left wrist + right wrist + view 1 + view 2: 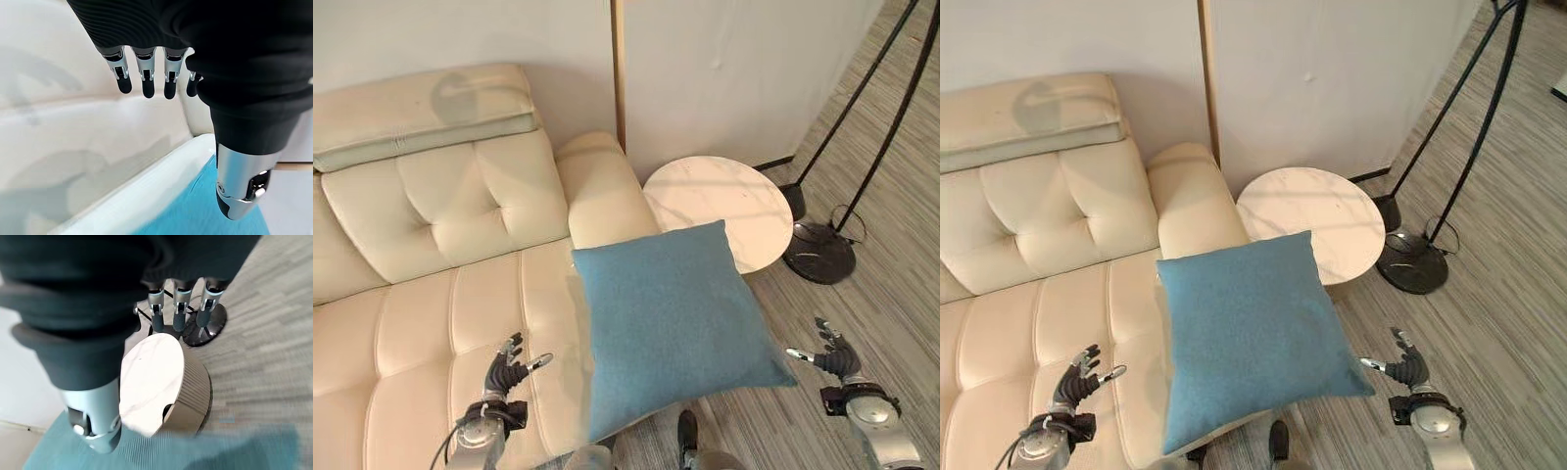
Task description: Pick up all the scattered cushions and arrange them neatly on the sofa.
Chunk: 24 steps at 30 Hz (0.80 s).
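One blue cushion (671,318) lies on the sofa's (440,294) right near edge, overhanging. Left hand (507,368) and right hand (832,354) flank it, fingers relaxed, holding nothing.

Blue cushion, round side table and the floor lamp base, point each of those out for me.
blue cushion (675,323), left eye view, middle of its face.
round side table (724,201), left eye view, bare marble top.
floor lamp base (819,252), left eye view, dark round foot.
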Motion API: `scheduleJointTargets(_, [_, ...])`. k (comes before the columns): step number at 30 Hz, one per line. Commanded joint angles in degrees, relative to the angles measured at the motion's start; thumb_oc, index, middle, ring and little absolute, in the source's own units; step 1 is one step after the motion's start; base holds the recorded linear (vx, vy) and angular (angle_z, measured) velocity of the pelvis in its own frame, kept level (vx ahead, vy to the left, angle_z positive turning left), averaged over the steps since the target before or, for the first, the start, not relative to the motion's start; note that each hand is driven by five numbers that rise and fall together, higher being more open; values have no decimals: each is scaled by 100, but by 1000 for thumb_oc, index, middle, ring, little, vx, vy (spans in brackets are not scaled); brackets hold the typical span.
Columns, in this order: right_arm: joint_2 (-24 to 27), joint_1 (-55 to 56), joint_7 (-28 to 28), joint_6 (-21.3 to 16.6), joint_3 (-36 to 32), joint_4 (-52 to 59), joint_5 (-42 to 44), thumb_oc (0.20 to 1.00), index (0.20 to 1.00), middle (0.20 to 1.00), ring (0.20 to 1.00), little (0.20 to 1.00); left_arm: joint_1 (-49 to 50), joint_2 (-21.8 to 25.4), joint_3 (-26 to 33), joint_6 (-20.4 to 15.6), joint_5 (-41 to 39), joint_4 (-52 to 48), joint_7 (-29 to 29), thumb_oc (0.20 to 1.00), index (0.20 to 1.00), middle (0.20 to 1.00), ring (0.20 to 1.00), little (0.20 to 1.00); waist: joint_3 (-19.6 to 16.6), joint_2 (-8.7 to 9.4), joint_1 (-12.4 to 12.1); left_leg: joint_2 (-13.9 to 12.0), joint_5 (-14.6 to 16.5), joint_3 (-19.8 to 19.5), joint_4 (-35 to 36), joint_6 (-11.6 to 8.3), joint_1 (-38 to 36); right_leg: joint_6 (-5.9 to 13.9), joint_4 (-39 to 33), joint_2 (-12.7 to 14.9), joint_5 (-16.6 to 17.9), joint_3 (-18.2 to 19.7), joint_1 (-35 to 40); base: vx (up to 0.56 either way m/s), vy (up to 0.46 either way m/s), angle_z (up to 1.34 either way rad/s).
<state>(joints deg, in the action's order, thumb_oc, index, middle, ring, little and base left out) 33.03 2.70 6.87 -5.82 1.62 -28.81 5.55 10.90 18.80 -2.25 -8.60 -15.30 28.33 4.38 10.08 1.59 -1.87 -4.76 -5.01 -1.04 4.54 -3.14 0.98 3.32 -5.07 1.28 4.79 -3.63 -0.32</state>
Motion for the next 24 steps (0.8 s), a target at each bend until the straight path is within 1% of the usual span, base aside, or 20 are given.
scheduleJointTargets(1, [212, -267, 18, -144, 16, 154, -20, 1000, 1000, 1000, 1000, 1000, -404, 263, -81, -223, -350, -106, -57, 1000, 1000, 1000, 1000, 1000, -146, 326, -8, 63, 594, 7, -160, -122, -115, 329, 285, 199, -469, -210, -268, 28, -105, 27])
scheduleJointTargets(2, [261, -436, -30, -118, 230, 36, 55, 1000, 1000, 1000, 1000, 1000, -537, 227, -216, -210, -410, -79, -32, 1000, 1000, 1000, 1000, 1000, -99, 311, -35, 20, 521, -43, -120, -165, -64, 300, 253, 169, -495, -308, -264, 7, -77, 20])
scheduleJointTargets(3, [262, -449, -30, -123, 237, 26, 58, 1000, 1000, 1000, 1000, 1000, -542, 225, -212, -212, -410, -76, -32, 1000, 1000, 1000, 1000, 1000, -97, 310, -23, 20, 518, -52, -118, -166, -61, 300, 253, 170, -496, -316, -264, -36, -143, 21])
scheduleJointTargets(4, [250, -675, -41, -102, 476, -141, 174, 1000, 1000, 1000, 1000, 1000, -772, 182, -403, -209, -466, -25, -5, 1000, 1000, 1000, 1000, 1000, -2, 296, -52, -15, 438, -101, -87, -204, 39, 263, 261, 152, -516, -390, -317, -43, -69, 24])
scheduleJointTargets(5, [251, -685, -40, -106, 480, -150, 176, 1000, 1000, 1000, 1000, 1000, -778, 181, -401, -211, -466, -21, -5, 1000, 1000, 1000, 1000, 1000, -2, 295, -43, -14, 436, -108, -87, -205, 45, 263, 263, 152, -517, -396, -320, -149, -143, 27])
scheduleJointTargets(6, [185, -990, -37, -90, 748, -331, 325, 1000, 1000, 1000, 1000, 1000, -1075, 139, -620, -217, -534, 64, 44, 1000, 1000, 1000, 1000, 1000, 174, 283, -73, -36, 368, -171, -87, -242, 230, 231, 307, 139, -514, -476, -477, -174, -100, 39])
scheduleJointTargets(9, [-36, -1630, 56, -111, 1174, -648, 591, 1000, 1000, 1000, 1000, 1000, -1669, 22, -969, -285, -681, 213, 175, 1000, 1000, 1000, 1000, 1000, 440, 233, -75, -40, 257, -267, -115, -284, 634, 204, 428, 144, -475, -581, -890, -208, -82, 29])
scheduleJointTargets(11, [-322, -2282, 133, -129, 1562, -958, 813, 1000, 1000, 1000, 1000, 1000, -2322, -64, -1355, -335, -689, 379, 320, 1000, 1000, 1000, 1000, 1000, 642, 190, -77, -19, 156, -277, -140, -311, 960, 209, 517, 152, -400, -584, -1241, -226, -27, 4])
scheduleJointTargets(12, [-575, -2906, 213, -177, 1926, -1222, 984, 1000, 1000, 1000, 1000, 1000, -3024, -108, -1662, -389, -691, 646, 468, 1000, 1000, 1000, 1000, 1000, 700, 164, -70, -22, 60, -252, -127, -335, 1206, 218, 573, 166, -341, -570, -1531, -162, -5, -12])
scheduleJointTargets(13, [-577, -2925, 213, -183, 1929, -1235, 987, 1000, 1000, 1000, 1000, 1000, -3040, -109, -1659, -394, -693, 658, 467, 1000, 1000, 1000, 1000, 1000, 700, 166, -68, -21, 59, -251, -131, -335, 1220, 218, 579, 167, -342, -569, -1546, -117, 17, -13])
scheduleJointTargets(16, [-941, -3698, 353, -182, 2309, -1559, 1165, 1000, 1000, 1000, 1000, 1000, -4024, -203, -2038, -414, -767, 1080, 673, 1000, 1000, 1000, 1000, 1000, 813, 90, -40, -25, -69, -198, -49, -378, 1406, 243, 588, 174, -273, -552, -1782, -55, 27, -3])
scheduleJointTargets(17, [-942, -3710, 352, -184, 2309, -1566, 1166, 1000, 1000, 1000, 1000, 1000, -4036, -203, -2036, -417, -769, 1088, 672, 1000, 1000, 1000, 1000, 1000, 815, 90, -37, -24, -70, -200, -51, -378, 1414, 243, 591, 175, -273, -554, -1790, -55, 40, 0])
scheduleJointTargets(18, [-1167, -3963, 409, -201, 2456, -1543, 1291, 944, 944, 944, 944, 944, -4454, -263, -2184, -450, -809, 1155, 791, 1000, 1000, 1000, 1000, 1000, 872, 43, -10, -18, -138, -193, -13, -404, 1512, 260, 566, 181, -236, -552, -1867, -43, 41, -9])
scheduleJointTargets(19, [-1263, -3997, 420, -244, 2453, -1478, 1393, 200, 200, 200, 200, 200, -4556, -310, -2203, -470, -857, 1113, 826, 517, 517, 517, 517, 517, 884, 27, 10, -16, -160, -193, 8, -411, 1522, 267, 544, 181, -217, -551, -1874, -42, 56, -7])
scheduleJointTargets(20, [-1357, -3998, 421, -290, 2453, -1404, 1497, 200, 200, 200, 200, 200, -4611, -342, -2222, -503, -885, 1040, 870, 200, 200, 200, 200, 200, 884, 12, 23, -13, -170, -184, 27, -420, 1524, 277, 522, 185, -209, -556, -1872, -11, 50, -1])
scheduleJointTargets(21, [-1441, -3965, 407, -367, 2452, -1279, 1633, 200, 200, 200, 200, 200, -4634, -363, -2234, -549, -926, 945, 896, 200, 200, 200, 200, 200, 883, -2, 35, -10, -180, -173, 42, -425, 1528, 284, 499, 189, -199, -557, -1864, 4, 51, 2])
scheduleJointTargets(24, [-1527, -3829, 375, -445, 2452, -1061, 1665, 200, 200, 200, 200, 200, -4583, -408, -2211, -601, -947, 782, 895, 200, 200, 200, 200, 200, 847, -7, 65, 1, -152, -167, 46, -431, 1504, 289, 466, 199, -199, -555, -1820, 12, 39, -1])
